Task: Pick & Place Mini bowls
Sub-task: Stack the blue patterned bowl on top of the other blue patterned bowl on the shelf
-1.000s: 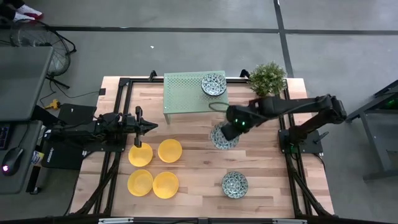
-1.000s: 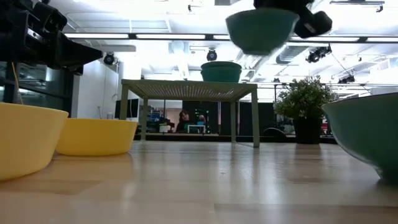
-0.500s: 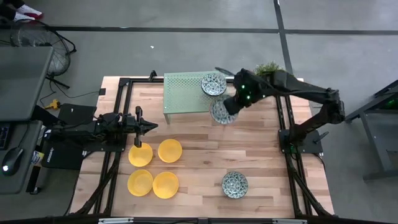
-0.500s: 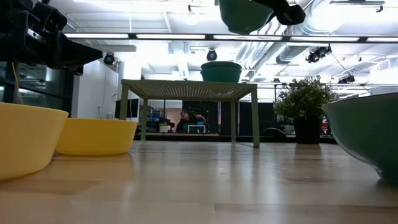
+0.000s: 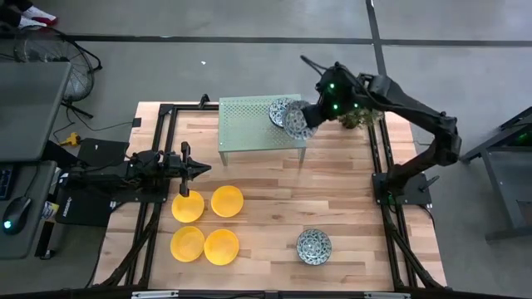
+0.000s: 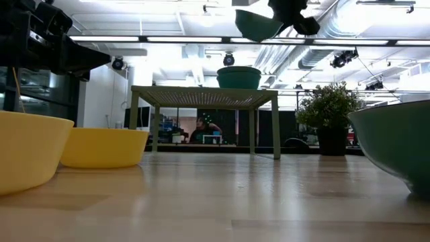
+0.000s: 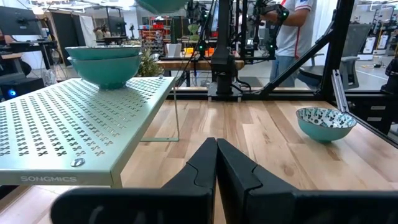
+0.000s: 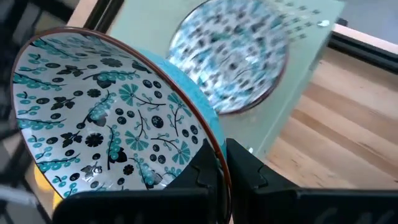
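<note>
The right gripper (image 5: 309, 116), clamped on the rim of a patterned bowl (image 5: 297, 121), has risen from mid-table to the upper centre of the high view, and now hangs over the right end of the green rack (image 5: 249, 123), just beside the patterned bowl on the rack (image 5: 281, 111); the held bowl is tilted, so a stack or a placing beside seems near; another patterned bowl (image 5: 314, 246) waits at lower centre; the four yellow bowls (image 5: 206, 223) sit lower left, unmoved; the left gripper (image 5: 202, 169) stays pinched shut and empty above them
</note>
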Robot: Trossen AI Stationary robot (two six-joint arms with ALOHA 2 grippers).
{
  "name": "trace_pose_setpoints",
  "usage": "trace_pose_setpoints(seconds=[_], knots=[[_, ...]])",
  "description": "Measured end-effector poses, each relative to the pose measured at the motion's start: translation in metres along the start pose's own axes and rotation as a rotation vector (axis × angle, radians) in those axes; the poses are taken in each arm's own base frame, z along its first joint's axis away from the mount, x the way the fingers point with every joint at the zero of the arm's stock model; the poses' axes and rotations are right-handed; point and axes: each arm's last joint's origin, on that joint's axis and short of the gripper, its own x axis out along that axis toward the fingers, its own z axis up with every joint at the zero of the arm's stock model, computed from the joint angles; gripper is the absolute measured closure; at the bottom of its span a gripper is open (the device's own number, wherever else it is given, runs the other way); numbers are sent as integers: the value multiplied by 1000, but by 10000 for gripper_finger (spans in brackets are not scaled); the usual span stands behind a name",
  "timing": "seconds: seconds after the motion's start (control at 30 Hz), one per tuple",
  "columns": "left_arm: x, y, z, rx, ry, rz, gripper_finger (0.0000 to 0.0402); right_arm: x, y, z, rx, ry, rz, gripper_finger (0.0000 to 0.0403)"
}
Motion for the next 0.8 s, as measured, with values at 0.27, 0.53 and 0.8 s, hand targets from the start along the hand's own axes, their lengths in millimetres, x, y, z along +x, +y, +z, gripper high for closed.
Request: trace_pose_setpoints(seconds=[0.27,0.53,0.8], knots=[[0,0,0,0,0,0,395,19,-15,29,167,-60,44,400],[0,0,0,0,0,0,395,37,-21,40,279,-59,45,400],[0,0,0,0,0,0,395,52,-28,44,349,4,38,400]])
